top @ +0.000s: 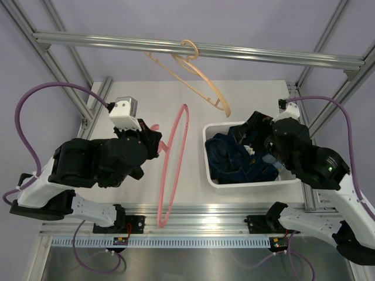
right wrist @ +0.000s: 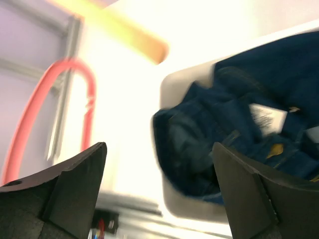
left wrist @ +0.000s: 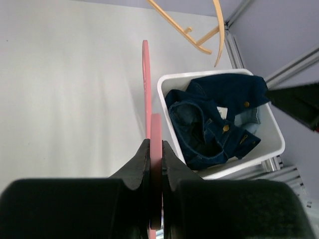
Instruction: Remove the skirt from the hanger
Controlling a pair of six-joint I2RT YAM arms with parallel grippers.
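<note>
A robotics lab test cell: aluminium extrusion frame (top: 199, 50) around a white table (top: 140, 99), purple cables (top: 35, 96), plain lilac backdrop (top: 246, 23).

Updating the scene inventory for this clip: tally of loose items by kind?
Hangers: 2 (pink hanger, beige hanger)
White bin: 1
Denim skirt: 1
Total: 4
</note>
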